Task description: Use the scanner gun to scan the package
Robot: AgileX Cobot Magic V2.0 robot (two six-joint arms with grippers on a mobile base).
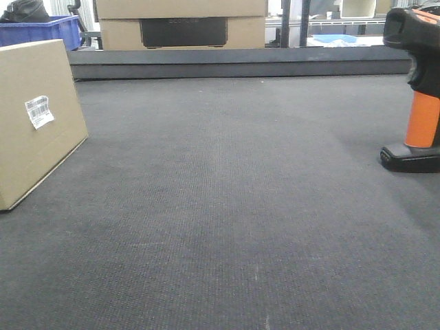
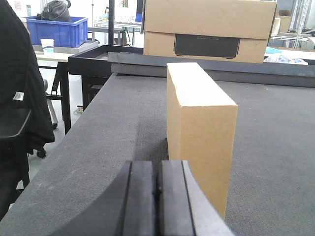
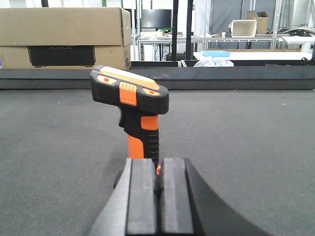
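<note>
Both pressed together and empty: left claw (image 2: pixel 157 196) near the package (image 2: pixel 197 128), standing on edge at the left of the table (image 1: pixel 220 206); right claw (image 3: pixel 158 196) facing the upright scanner gun (image 3: pixel 130 98); advancing unopened could topple either.

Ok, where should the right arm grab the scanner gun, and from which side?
Probably the ribbed handle, just under the head. The scanner gun stands upright on its base, directly ahead of the right gripper, so come in level from the near side. The jaws are shut, so open them first.
</note>
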